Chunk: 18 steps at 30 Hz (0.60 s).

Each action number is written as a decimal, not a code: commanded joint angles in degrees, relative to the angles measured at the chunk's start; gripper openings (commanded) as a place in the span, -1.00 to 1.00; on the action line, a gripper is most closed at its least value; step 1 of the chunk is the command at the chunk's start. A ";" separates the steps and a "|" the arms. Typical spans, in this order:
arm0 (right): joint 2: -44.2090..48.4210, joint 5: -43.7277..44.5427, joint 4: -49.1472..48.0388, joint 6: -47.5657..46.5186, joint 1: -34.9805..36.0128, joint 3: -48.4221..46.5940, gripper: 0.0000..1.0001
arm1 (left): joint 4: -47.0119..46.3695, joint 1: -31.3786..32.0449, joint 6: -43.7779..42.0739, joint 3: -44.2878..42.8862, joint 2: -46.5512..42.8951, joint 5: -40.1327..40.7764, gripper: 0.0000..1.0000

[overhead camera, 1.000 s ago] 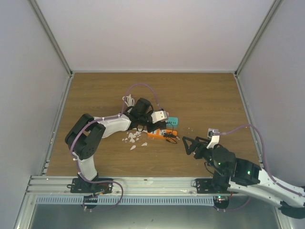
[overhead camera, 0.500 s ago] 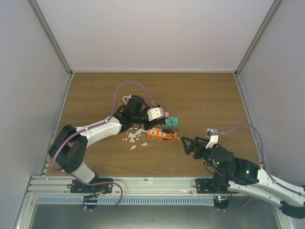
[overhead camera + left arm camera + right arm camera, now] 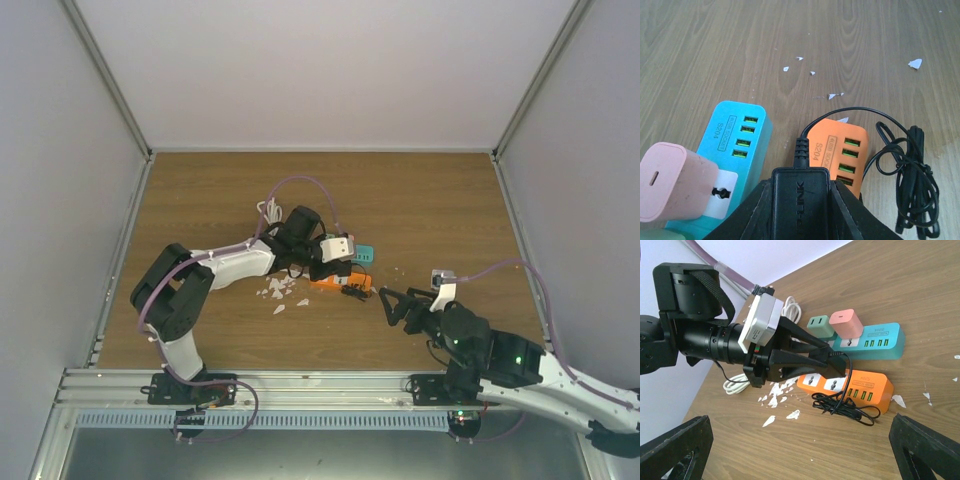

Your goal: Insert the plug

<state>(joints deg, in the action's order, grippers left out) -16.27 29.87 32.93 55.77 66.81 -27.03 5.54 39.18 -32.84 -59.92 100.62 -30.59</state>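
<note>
My left gripper (image 3: 800, 200) is shut on a black plug adapter (image 3: 800, 205) and holds it over the orange power strip (image 3: 840, 152), which lies mid-table (image 3: 340, 281). The plug's black cable (image 3: 912, 180) lies bundled in front of the strip. In the right wrist view the left gripper (image 3: 840, 367) holds the plug (image 3: 839, 366) just above the orange strip's sockets (image 3: 832, 384); I cannot tell whether the prongs are in. My right gripper (image 3: 388, 303) is open and empty, right of the strip.
A teal power strip (image 3: 732, 150) lies beside the orange one, with a pink charger (image 3: 675, 182) and a green charger (image 3: 820, 325) plugged into it. A white coiled cable (image 3: 735, 382) and white scraps (image 3: 278, 292) lie to the left.
My left arm swung left and back, and the gripper with the plug is still over the orange strip. The right arm barely moved.
</note>
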 commanded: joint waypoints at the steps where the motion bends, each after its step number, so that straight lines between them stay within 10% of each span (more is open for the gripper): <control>1: -0.13 0.25 -0.50 0.18 0.19 -1.45 0.99 | 2.26 0.20 -1.41 -1.17 2.62 1.55 -1.00; 18: 1.61 0.13 1.34 0.75 0.17 -1.50 0.99 | 4.22 0.02 -1.66 -0.31 0.48 1.66 -1.00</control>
<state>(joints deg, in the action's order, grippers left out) -15.42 29.52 33.45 55.81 66.81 -27.33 5.72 39.18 -34.09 -61.08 101.62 -30.59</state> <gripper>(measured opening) 0.995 0.260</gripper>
